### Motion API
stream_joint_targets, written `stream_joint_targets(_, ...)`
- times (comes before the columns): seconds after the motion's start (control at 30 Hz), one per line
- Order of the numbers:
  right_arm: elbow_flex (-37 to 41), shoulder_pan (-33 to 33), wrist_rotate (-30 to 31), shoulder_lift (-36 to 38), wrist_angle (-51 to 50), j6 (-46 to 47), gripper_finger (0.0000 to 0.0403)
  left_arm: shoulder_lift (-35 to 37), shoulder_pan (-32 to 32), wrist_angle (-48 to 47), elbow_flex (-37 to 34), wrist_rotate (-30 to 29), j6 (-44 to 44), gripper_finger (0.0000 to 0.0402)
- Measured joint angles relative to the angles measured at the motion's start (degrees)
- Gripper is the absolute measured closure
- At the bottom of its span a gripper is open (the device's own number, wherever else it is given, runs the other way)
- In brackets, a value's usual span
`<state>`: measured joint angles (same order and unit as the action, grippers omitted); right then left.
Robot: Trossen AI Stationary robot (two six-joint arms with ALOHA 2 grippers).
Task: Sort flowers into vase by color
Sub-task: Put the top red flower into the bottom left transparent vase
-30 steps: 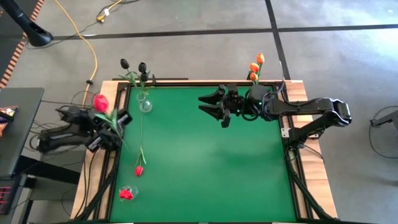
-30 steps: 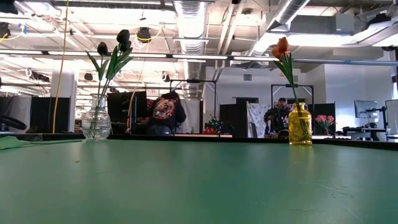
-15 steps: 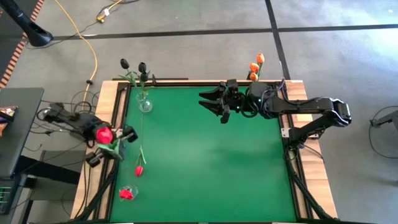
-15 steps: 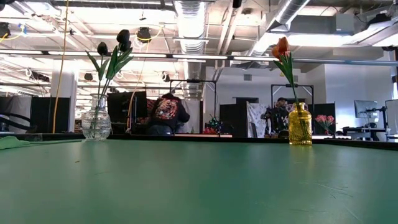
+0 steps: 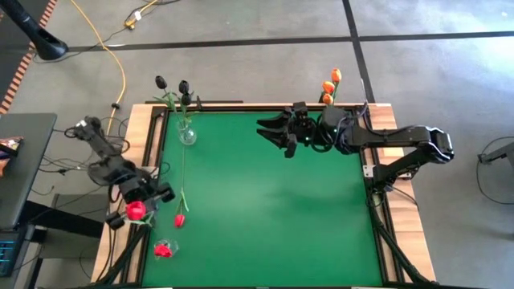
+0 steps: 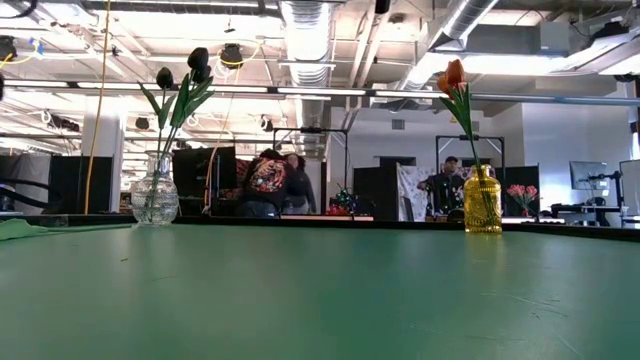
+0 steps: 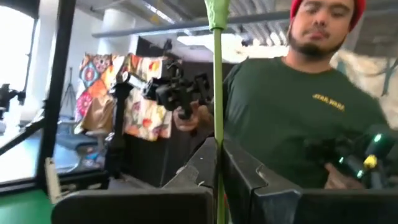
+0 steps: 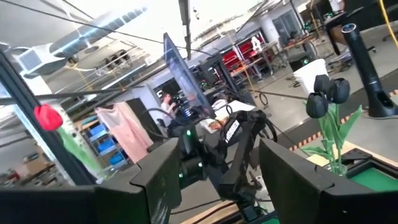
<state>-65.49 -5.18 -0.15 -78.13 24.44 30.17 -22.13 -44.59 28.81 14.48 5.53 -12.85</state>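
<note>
Holding black tulips [image 5: 173, 84], the clear vase [image 5: 187, 134] faces the yellow vase [image 6: 482, 201] of orange tulips [image 5: 330, 83]; left gripper [image 5: 138, 205] clamps a red tulip [image 5: 135, 210], right gripper [image 5: 273, 132] gapes empty.

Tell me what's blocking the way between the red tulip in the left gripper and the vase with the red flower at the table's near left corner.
Nothing visible. The left gripper, shut on the red tulip, hangs over the table's left edge, and the red-flower vase sits close below it in the high view. Another red tulip lying on the mat is off to one side.
</note>
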Motion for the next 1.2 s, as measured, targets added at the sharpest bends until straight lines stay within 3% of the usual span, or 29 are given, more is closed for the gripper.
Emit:
stream_joint_targets(0.17, 0.0, 1.1, 1.8, 0.0, 0.0, 1.8, 0.0159, 0.0, -5.6, 9.2, -5.9, -4.9, 0.0, 0.0401)
stream_joint_targets(0.57, 0.0, 1.0, 3.6, 0.0, 0.5, 8.6, 0.0159, 0.0, -12.2, 8.1, -11.3, -10.1, 2.5, 0.0401)
stream_joint_targets(0.9, 0.0, 1.9, 6.5, 0.0, 0.6, 10.9, 0.0159, -0.5, -15.5, 8.2, -12.1, -14.7, 2.5, 0.0401)
stream_joint_targets(1.2, 0.0, 2.2, 7.4, 0.0, 0.9, 10.5, 0.0159, -7.3, -18.1, 13.6, -12.1, -20.4, 2.7, 0.0401)
